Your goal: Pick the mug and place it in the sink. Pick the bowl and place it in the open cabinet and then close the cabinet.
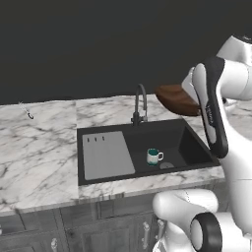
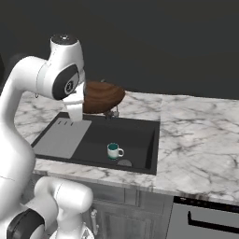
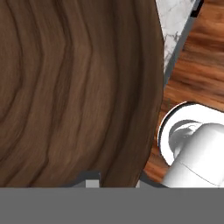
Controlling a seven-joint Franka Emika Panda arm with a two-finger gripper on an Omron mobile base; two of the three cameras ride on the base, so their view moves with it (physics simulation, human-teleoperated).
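Note:
The dark-brown wooden bowl (image 1: 174,98) hangs tilted in the air above the counter, just behind the sink's right rear corner. My gripper (image 3: 116,182) is shut on its rim, and in the hand view the bowl (image 3: 74,87) covers most of the picture. In the right base view the bowl (image 2: 100,97) sticks out to the right of my hand, in front of the faucet. The small white mug (image 1: 154,156) with a teal inside stands upright on the floor of the black sink (image 1: 184,140), near its front wall; from the right side the mug (image 2: 113,151) has its handle pointing right. The cabinet is out of view.
A dark arched faucet (image 1: 140,103) rises behind the basin, and a grey ribbed drainboard (image 1: 106,155) fills its left part. Marble counter (image 1: 39,147) runs to both sides. Grey drawers (image 1: 98,231) lie below, and a dark appliance front (image 2: 205,219) sits at lower right.

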